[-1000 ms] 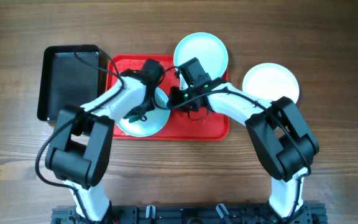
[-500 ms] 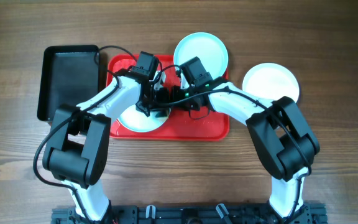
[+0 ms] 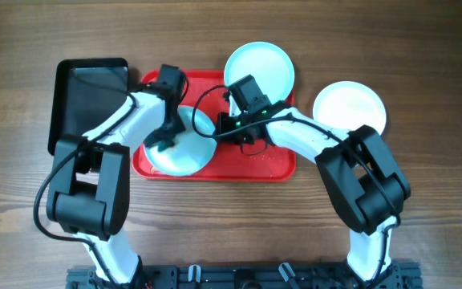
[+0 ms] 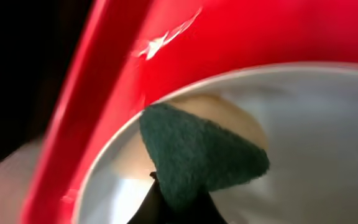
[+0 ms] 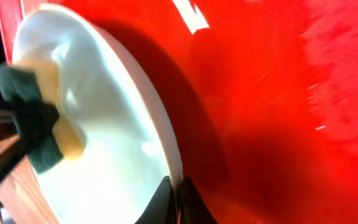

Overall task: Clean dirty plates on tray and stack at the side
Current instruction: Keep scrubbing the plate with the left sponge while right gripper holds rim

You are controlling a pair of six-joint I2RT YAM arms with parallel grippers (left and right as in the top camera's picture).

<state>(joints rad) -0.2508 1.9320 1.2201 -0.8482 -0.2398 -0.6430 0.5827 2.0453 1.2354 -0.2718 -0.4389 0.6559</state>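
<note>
Our left gripper (image 4: 174, 204) clamps a fuzzy green sponge (image 4: 204, 155) on the glossy round plate (image 4: 316, 143); our right gripper (image 5: 178, 198) pinches its rim. The red tray (image 4: 241, 37) lies beneath, the black tray (image 3: 91, 96) beside.

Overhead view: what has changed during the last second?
The left gripper, shut on the sponge, swept left across the plate to its left edge. The right gripper still pinches that plate's rim; the tray, the other two plates and the black tray stayed.

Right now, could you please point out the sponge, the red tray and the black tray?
sponge (image 4: 197, 155), left wrist view, green scouring face.
red tray (image 3: 273, 164), overhead view, bare floor.
black tray (image 3: 87, 95), overhead view, floor.
</note>
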